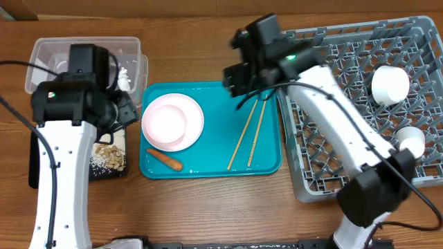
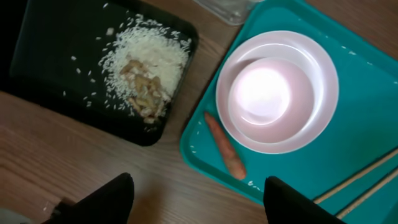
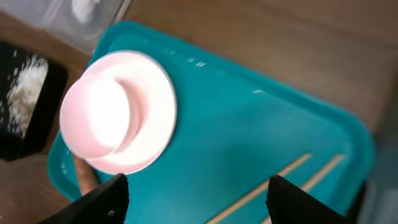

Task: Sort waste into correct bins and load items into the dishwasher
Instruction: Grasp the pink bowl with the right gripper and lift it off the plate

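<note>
Left end effector (image 2: 199, 198) near carrot (image 2: 225, 147)

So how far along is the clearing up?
Done: white bowl and cup sit in the grey rack; scraps lie in the black tray, a tissue in the clear tub. In hand: nothing, left claw and right claw open. Left: carrot, plate with pink bowl, chopsticks on the teal tray.

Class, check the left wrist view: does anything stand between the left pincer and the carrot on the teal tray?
Nothing visible does. The carrot lies uncovered on the teal tray beside the plate, in plain line with the open left pincer.
</note>
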